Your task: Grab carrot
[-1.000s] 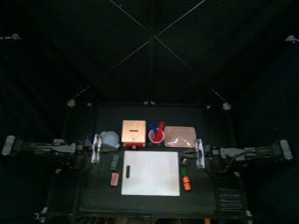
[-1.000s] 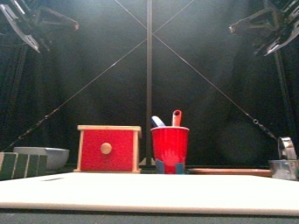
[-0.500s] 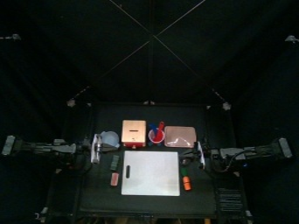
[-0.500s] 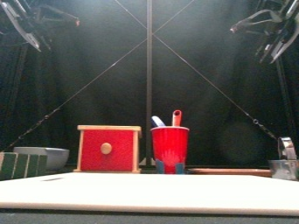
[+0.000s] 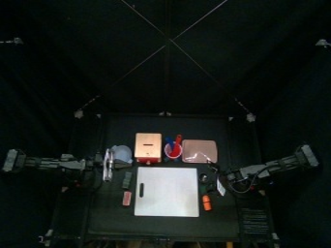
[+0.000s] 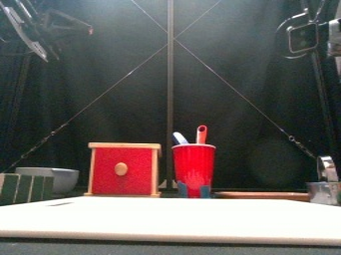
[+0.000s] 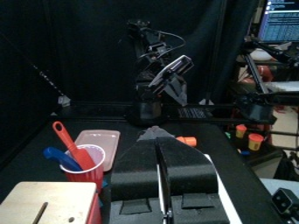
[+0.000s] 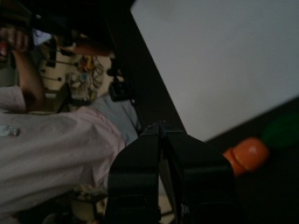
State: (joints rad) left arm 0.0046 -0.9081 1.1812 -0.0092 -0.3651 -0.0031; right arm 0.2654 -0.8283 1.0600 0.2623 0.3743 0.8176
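The white board (image 5: pixel 168 191) sat at the front middle of the counter (image 5: pixel 97 225), and everything was placed off it. Right beside the board's right edge, near its front corner, lay the carrot (image 5: pixel 206 202), a stubby bright orange stick with its length running along that edge. Untouched, nothing on it! Across the board, off its left front corner, lay the duller pinkish-red block (image 5: pixel 127 198), not our target.

The right gripper (image 5: pixel 222 184) hung just beyond the carrot, off the board's right edge, angled in toward it. In the right wrist view its jaws were clenched together, holding nothing, with the carrot's orange end (image 8: pixel 246 155) showing just past them beside the board's white face (image 8: pixel 222 52). It would have to spread before it could take anything.

My read on the carrot: light, stiff, smooth-skinned and round, so likely to roll or squirt out of a bad pinch. Best taken across its middle, jaws square to its length.

The left gripper (image 5: pixel 104 170) rested off the board's left rear corner, jaws pressed shut and empty in its own wrist view.

Behind the board stood the red-fronted box (image 5: pixel 149 146), the red cup (image 5: pixel 173 148) with utensils, and a pale pink tray (image 5: pixel 199 150).
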